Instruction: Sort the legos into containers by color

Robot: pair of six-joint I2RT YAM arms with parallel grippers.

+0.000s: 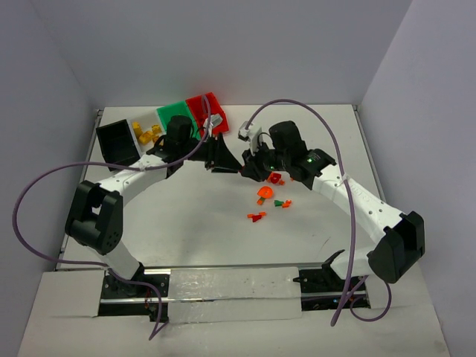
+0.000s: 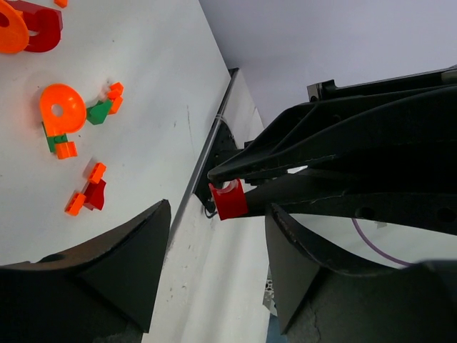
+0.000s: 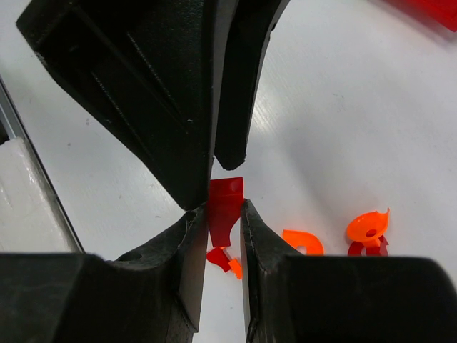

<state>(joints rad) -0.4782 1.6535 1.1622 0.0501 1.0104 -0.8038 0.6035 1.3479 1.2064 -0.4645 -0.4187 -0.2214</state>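
Note:
My right gripper (image 3: 223, 207) is shut on a small red lego (image 3: 226, 193) and holds it above the table. My left gripper (image 2: 218, 207) is open, and its fingertips face the right gripper's tips, with the red lego (image 2: 228, 200) just beyond its jaws. In the top view the two grippers meet at mid table, the left (image 1: 222, 160) and the right (image 1: 245, 165). Loose orange, red and green legos (image 1: 269, 197) lie in front of the right gripper. The black bin (image 1: 119, 141), the white bin (image 1: 138, 128) holding yellow legos, the green bin (image 1: 177, 117) and the red bin (image 1: 206, 108) stand at the back left.
In the left wrist view an orange round piece (image 2: 61, 107), a green piece (image 2: 98, 112) and a red-orange piece (image 2: 89, 193) lie on the table. The right wrist view shows orange pieces (image 3: 303, 241) below the held lego. Purple cables (image 1: 297, 108) loop over both arms.

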